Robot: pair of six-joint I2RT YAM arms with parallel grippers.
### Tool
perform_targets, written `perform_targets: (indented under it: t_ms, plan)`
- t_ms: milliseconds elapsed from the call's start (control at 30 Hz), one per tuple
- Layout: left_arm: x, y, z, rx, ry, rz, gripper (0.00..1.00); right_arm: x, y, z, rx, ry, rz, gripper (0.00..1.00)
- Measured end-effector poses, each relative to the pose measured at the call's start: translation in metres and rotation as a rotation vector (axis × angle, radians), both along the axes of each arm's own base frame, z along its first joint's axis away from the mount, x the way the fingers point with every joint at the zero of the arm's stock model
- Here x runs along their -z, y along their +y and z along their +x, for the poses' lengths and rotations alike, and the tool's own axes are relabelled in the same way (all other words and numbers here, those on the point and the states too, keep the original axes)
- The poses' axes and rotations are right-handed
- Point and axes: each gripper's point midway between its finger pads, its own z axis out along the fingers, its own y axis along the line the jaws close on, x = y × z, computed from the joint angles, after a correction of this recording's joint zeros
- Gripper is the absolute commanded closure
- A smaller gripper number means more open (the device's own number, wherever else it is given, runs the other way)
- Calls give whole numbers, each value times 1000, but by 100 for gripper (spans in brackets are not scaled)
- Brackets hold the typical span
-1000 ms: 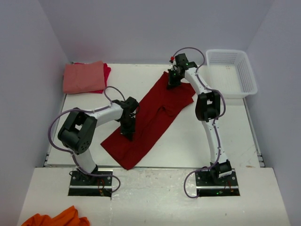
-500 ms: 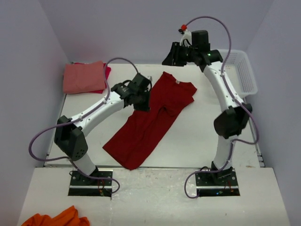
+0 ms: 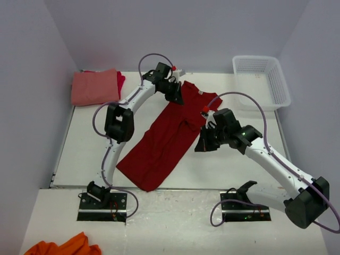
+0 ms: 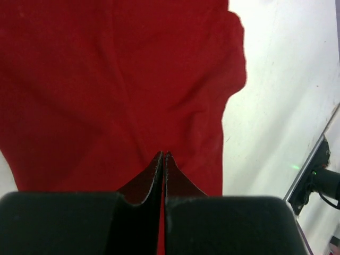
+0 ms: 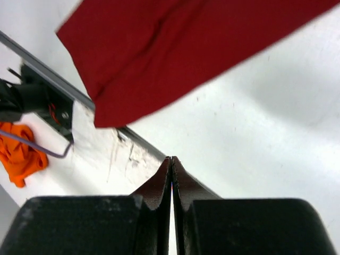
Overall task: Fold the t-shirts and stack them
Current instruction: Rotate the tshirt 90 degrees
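Note:
The big dark red t-shirt (image 3: pixel 164 141) lies flat on the table as a long diagonal strip, with its collar and small white label (image 3: pixel 200 93) at the far end. My left gripper (image 3: pixel 179 97) is shut at the shirt's far left shoulder. In the left wrist view (image 4: pixel 163 154) it hovers over the red cloth (image 4: pixel 106 79) with nothing seen between the jaws. My right gripper (image 3: pixel 201 146) is shut and empty beside the shirt's right edge, over bare table (image 5: pixel 171 158). The folded salmon-pink shirt (image 3: pixel 95 86) lies on the brighter red shirt (image 3: pixel 121 82) at the far left.
A white plastic basket (image 3: pixel 260 82) stands at the far right corner. An orange cloth (image 3: pixel 64 247) lies off the table at the near left and also shows in the right wrist view (image 5: pixel 21 151). The table's near edge rail (image 5: pixel 79 95) runs past the shirt's hem.
My left arm swung from the shirt's middle out to its far collar end. My right arm came back from the collar end to the shirt's right edge. The shirt looks flatter.

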Motion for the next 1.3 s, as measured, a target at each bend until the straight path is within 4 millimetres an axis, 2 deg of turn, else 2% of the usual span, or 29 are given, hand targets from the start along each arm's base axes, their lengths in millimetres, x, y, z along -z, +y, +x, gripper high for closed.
perform_targets:
  t_ms: [67, 200, 333, 467, 567, 733, 900, 1033, 1300]
  plan:
    - [21, 4, 7, 29, 45, -39, 100, 20, -1, -18, -6, 61, -17, 100]
    - [49, 8, 3, 77, 110, -90, 100, 25, 16, -34, -57, 86, -6, 100]
    - [59, 0, -8, 131, 132, -144, 100, 41, 43, -47, -135, 142, -29, 100]
    - [69, -6, -9, 153, 134, -166, 100, 73, 75, -58, -209, 236, -82, 100]
    - [86, -5, -8, 149, 152, -160, 100, 95, 97, -64, -256, 281, -124, 100]
    - [90, 6, -1, 137, 154, -184, 100, 117, 125, -68, -298, 321, -146, 100]
    - [91, 30, 14, 89, 162, -202, 100, 119, 150, -64, -330, 317, -133, 100]
    - [91, 60, 35, 16, 160, -212, 100, 119, 168, -70, -371, 313, -120, 100]
    - [91, 132, 76, -153, 149, -236, 100, 141, 174, -89, -412, 373, -140, 100]
